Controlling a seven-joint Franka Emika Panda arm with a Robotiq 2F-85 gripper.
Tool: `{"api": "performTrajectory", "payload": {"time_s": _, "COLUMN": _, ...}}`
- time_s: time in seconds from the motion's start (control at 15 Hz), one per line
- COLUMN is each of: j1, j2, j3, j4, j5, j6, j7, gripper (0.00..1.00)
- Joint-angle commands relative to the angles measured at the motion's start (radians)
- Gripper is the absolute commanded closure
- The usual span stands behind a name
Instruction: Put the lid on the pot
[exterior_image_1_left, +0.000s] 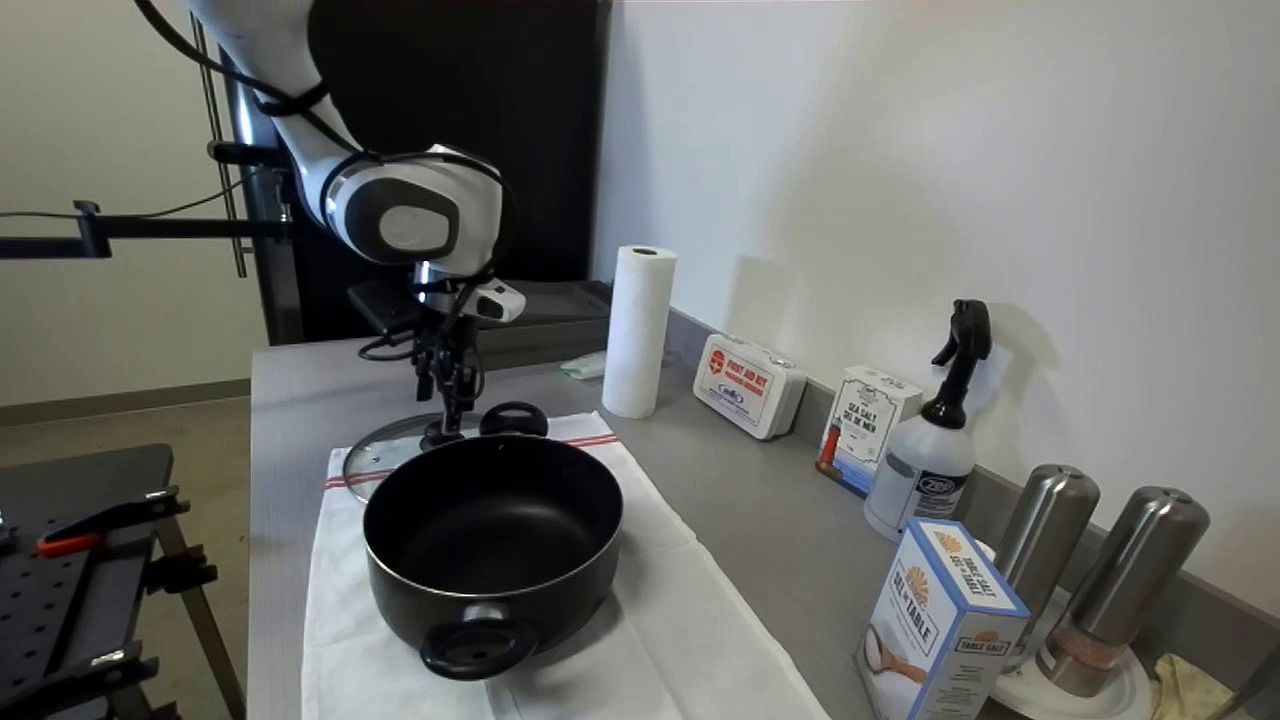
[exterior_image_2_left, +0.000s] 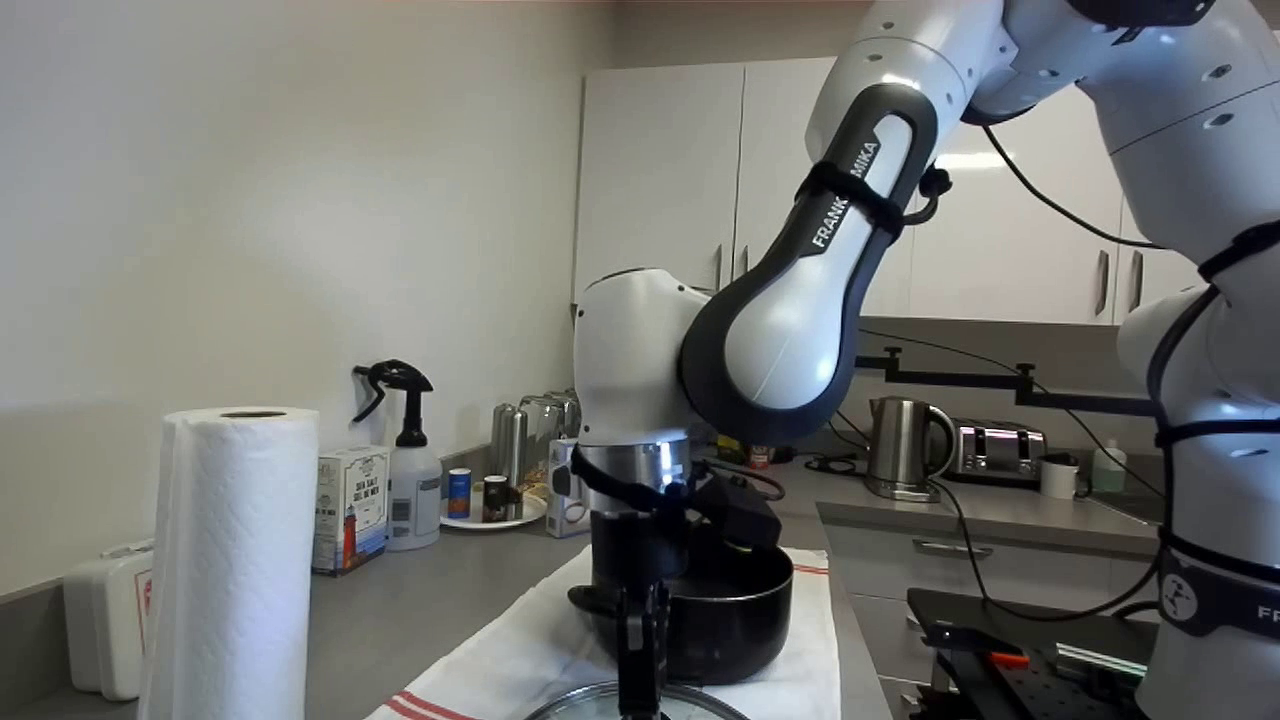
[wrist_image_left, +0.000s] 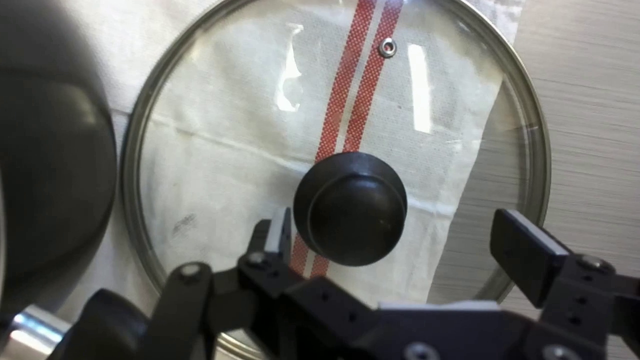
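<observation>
"Where did the round, see-through lid with the thin metal rim (wrist_image_left: 340, 135) lie relative to our black two-fingered gripper (wrist_image_left: 400, 237)?"

"Below it. In the wrist view we saw the lid's rounded black knob (wrist_image_left: 352, 210) between the two fingers (wrist_image_left: 525, 255), well off the middle: just beside one finger and clearly apart from the other, which showed against the lid's rim."

"And how did we find the gripper itself?"

"Spread wide. We could not tell whether the nearer finger touched the knob, nor how far down the fingertips reached alongside it."

"What did we see under the lid?"

"Mostly the white cloth with red stripes (exterior_image_1_left: 650, 620); through the lid we also made out a wedge of the grey, streaky surface (wrist_image_left: 590, 125) past the cloth's edge."

"And the large, round black pot with short side handles (exterior_image_1_left: 495, 540)?"

"It stood upright on the same cloth, just beside the lid, and in an exterior view, where the pot hid part of the lid, we looked down into its dark inside. Beyond the cloth, a white paper towel roll (exterior_image_1_left: 640, 330) stood upright on the surface."
</observation>
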Motion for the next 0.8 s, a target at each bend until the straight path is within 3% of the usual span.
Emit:
{"api": "performTrajectory", "payload": {"time_s": 0.0, "j1": 0.025, "j2": 0.054, "j3": -0.019, "j4": 0.027, "j5": -0.011, "j6": 0.029, "j7": 0.018, "gripper": 0.00}}
{"api": "performTrajectory", "payload": {"time_s": 0.73, "j1": 0.090, "j2": 0.093, "j3": -0.095, "j4": 0.028, "j5": -0.100, "j6": 0.105, "j7": 0.081, "gripper": 0.00}}
